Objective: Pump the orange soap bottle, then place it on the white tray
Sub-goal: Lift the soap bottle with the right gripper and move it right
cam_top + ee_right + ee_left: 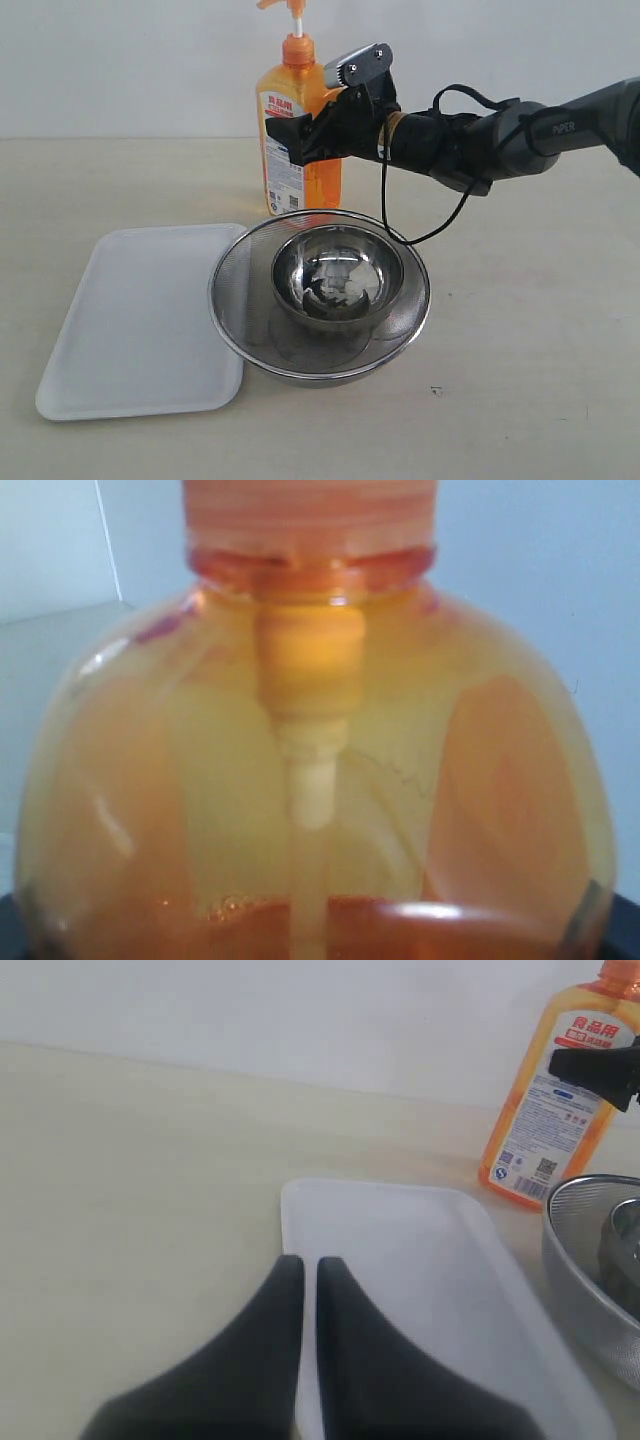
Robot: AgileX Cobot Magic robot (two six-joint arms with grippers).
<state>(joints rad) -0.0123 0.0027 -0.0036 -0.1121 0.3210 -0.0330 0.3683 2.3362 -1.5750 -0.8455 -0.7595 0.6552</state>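
Observation:
The orange soap bottle [325, 185] stands upright on the table behind the mesh bowl, its pump head [290, 8] up at the top edge of the exterior view. My right gripper [298, 135] reaches in from the right and is shut on the bottle's upper body. In the right wrist view the bottle's shoulder [320, 780] fills the picture. The white tray [140, 320] lies flat at the left of the bowl. My left gripper [310, 1265] is shut with nothing in it and hangs clear of the tray. The left arm does not show in the exterior view.
A round steel mesh strainer [225, 270] holds a smaller steel bowl [340, 270]. It sits between the bottle and the table's front, touching the tray's right edge. A black cable [385, 200] hangs from the right arm over the strainer's rim.

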